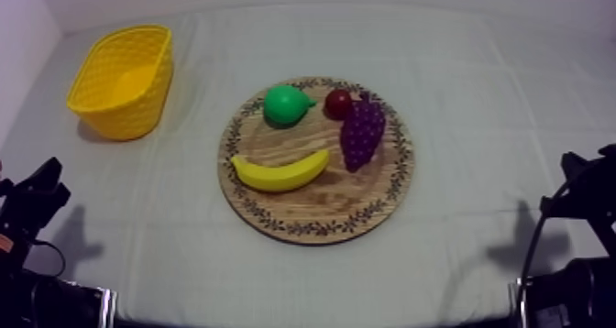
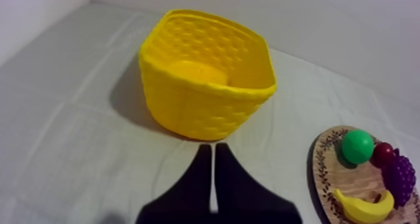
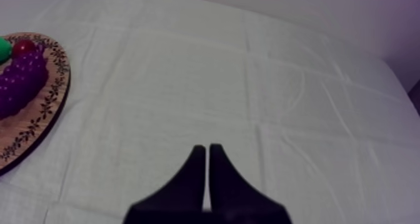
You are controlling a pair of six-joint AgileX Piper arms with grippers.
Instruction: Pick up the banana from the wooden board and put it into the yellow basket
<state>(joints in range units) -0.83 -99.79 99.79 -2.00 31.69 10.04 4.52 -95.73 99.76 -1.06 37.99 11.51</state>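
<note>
Curved yellow toy banana (image 1: 275, 174) lies by the round wooden board's (image 1: 321, 213) seven-o'clock rim. Bare cloth (image 1: 477, 121) surrounds it. Woven yellow basket (image 1: 124, 80) stands at ten o'clock; both arms' jaws are clenched, empty.

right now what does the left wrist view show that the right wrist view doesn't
The left wrist view adds the yellow basket, standing on the cloth apart from the board, the banana lying on that board, and my left pincer, shut, in front of the basket. The right wrist view adds my right pincer, shut, over bare cloth beside the board. Both share the board, the grapes, the small red fruit, the pear (just a sliver in the right wrist view) and the cloth.
</note>
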